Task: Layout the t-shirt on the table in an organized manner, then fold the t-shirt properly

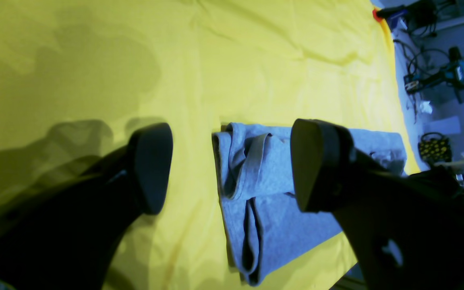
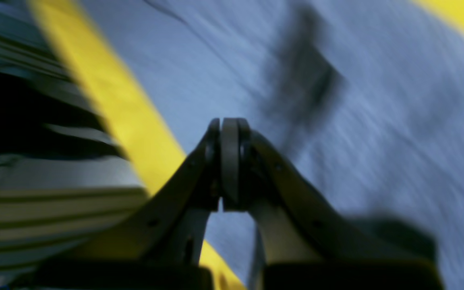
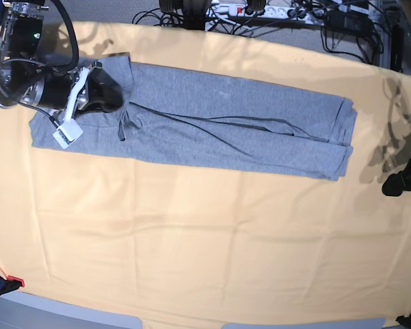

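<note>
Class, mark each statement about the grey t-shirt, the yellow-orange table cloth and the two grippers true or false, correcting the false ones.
1. The heather-grey cotton t-shirt lies folded into a long strip. True.
2. The left gripper is shut. False: it is open, holding nothing.
3. The right gripper is shut. True.
4. The shirt hangs off the cloth-draped yellow-orange table. False: it lies wholly on it.

grey t-shirt [image 3: 219, 127] in a long narrow folded strip, flat across far part of yellow-orange counter [image 3: 192, 233]
</note>
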